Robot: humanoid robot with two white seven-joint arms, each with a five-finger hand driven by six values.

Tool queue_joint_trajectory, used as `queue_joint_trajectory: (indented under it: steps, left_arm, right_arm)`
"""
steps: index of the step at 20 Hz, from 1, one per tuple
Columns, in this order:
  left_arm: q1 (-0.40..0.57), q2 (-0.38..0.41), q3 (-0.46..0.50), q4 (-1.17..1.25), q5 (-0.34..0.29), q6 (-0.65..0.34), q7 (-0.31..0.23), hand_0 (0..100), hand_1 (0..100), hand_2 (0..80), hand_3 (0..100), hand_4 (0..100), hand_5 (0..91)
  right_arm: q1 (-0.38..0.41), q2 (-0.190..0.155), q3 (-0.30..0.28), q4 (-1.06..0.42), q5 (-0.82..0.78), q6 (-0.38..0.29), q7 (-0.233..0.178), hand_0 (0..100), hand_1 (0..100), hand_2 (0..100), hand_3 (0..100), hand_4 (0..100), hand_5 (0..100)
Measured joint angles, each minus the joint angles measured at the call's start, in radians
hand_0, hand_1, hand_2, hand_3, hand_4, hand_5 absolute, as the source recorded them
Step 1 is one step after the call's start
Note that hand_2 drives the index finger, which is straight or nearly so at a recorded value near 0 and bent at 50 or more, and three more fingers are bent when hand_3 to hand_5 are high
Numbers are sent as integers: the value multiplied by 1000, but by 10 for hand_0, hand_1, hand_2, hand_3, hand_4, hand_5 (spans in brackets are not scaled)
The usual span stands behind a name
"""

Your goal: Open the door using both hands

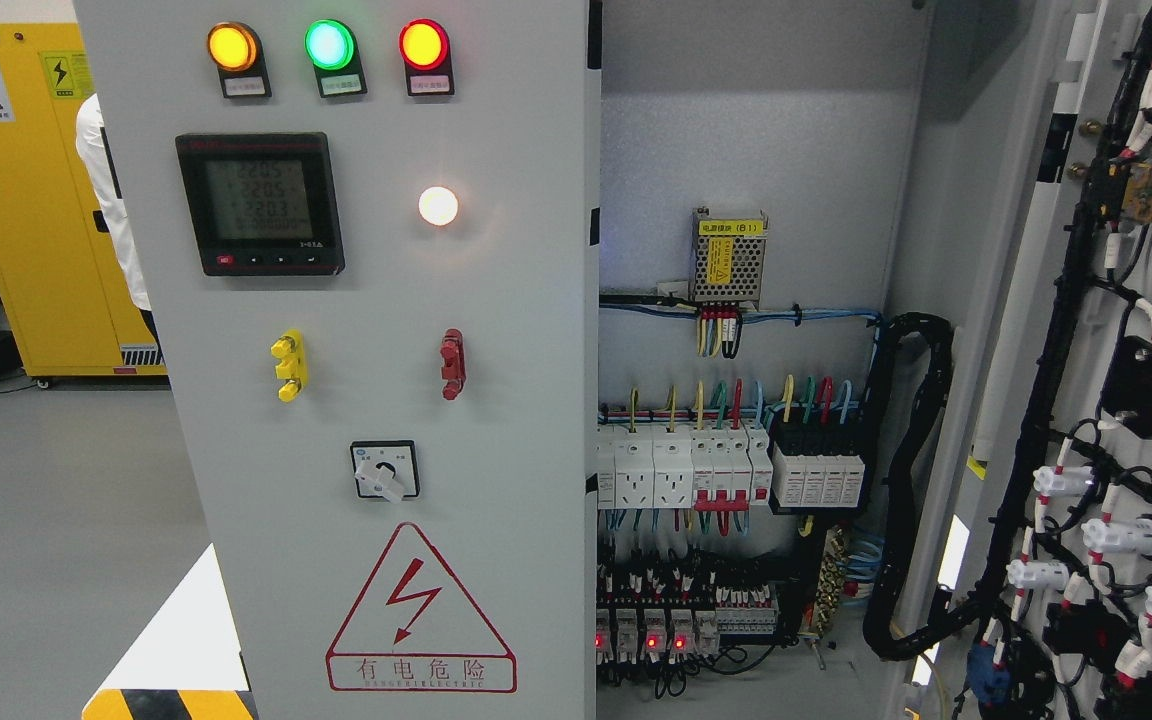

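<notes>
A grey electrical cabinet fills the head view. Its left door [496, 420] stands shut and carries three lamps, a black meter [260, 203], a yellow handle [289, 365], a red handle [452, 363], a rotary switch [385, 471] and a red shock-warning triangle. The right door [1116, 400] is swung wide open toward the right, its inner face covered in black wiring and white connectors. The opened bay shows a power supply [727, 256], white breakers [681, 468] and relays. Neither of my hands appears.
A yellow safety cabinet [26, 200] stands at the back left, with a person's white sleeve [111, 190] partly behind the grey cabinet's edge. A thick black cable loom [911, 480] hangs by the right door's hinge. Grey floor lies at the lower left.
</notes>
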Motion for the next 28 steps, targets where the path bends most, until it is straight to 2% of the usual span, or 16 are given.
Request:
queue_joint_trajectory:
  steps: [3, 8, 10, 13, 15, 21, 28]
  left_arm:
    - [-1, -2, 1, 6, 0, 1, 0, 120, 556, 0, 0, 0, 0]
    - [-1, -3, 2, 13, 0, 1, 3, 120, 556, 0, 0, 0, 0]
    - [-1, -4, 3, 15, 0, 3, 27, 120, 556, 0, 0, 0, 0]
    - [-1, -5, 3, 17, -1, 5, 90, 120, 556, 0, 0, 0, 0]
    - [-1, -6, 3, 18, -1, -1, 113, 120, 556, 0, 0, 0, 0]
    - [-2, -7, 2, 14, -1, -9, 129, 120, 556, 0, 0, 0, 0]
    - [-1, -9, 2, 4, -2, -10, 126, 120, 556, 0, 0, 0, 0]
  right_arm:
    - [48, 0, 3, -118, 0, -38, 0, 0, 500, 40, 0, 0, 0]
    - [122, 0, 12, -436, 0, -55, -5, 0, 500, 40, 0, 0, 0]
    - [139, 0, 23, -574, 0, -58, -6, 0, 500, 40, 0, 0, 0]
    - [154, 0, 40, -776, 0, -59, -6, 0, 500, 40, 0, 0, 0]
    - [162, 0, 54, -917, 0, -59, -6, 0, 500, 40, 0, 0, 0]
    - [171, 0, 118, -1288, 0, -55, -8, 0, 500, 40, 0, 0, 0]
    - [120, 0, 181, -1577, 0, -56, -10, 0, 500, 40, 0, 0, 0]
